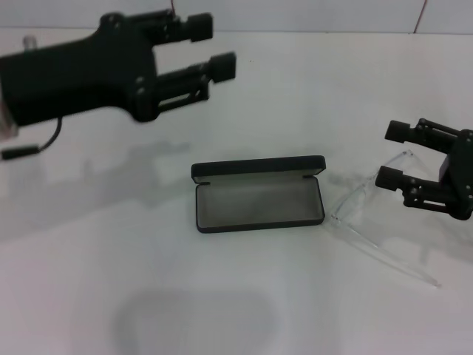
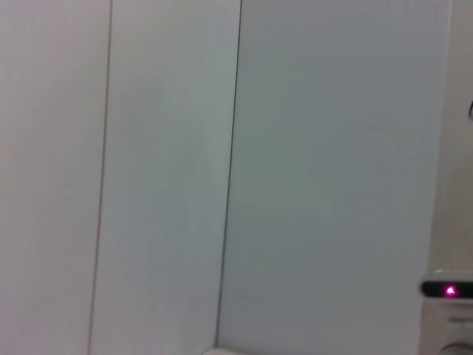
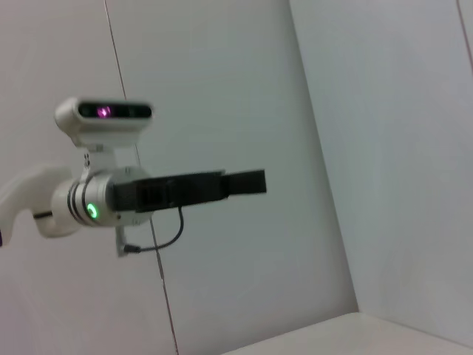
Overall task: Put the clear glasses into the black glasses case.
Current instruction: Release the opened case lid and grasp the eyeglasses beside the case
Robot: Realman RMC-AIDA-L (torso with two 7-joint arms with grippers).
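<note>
The black glasses case (image 1: 259, 201) lies open in the middle of the white table, grey lining up, its lid standing along the far side. Just right of it are the clear glasses (image 1: 356, 201), with one thin arm running toward the front right. My right gripper (image 1: 392, 154) is open and empty, high above the glasses' far end. My left gripper (image 1: 213, 46) hangs open and empty high above the table at the far left. The right wrist view shows that left gripper (image 3: 255, 182) from the side against the wall.
The white table (image 1: 222, 296) meets a pale panelled wall (image 2: 295, 148) at the back. A thin black cable (image 1: 33, 148) hangs under the left arm. The left wrist view holds wall panels and, at the lower right, the edge of a white camera unit with a pink light.
</note>
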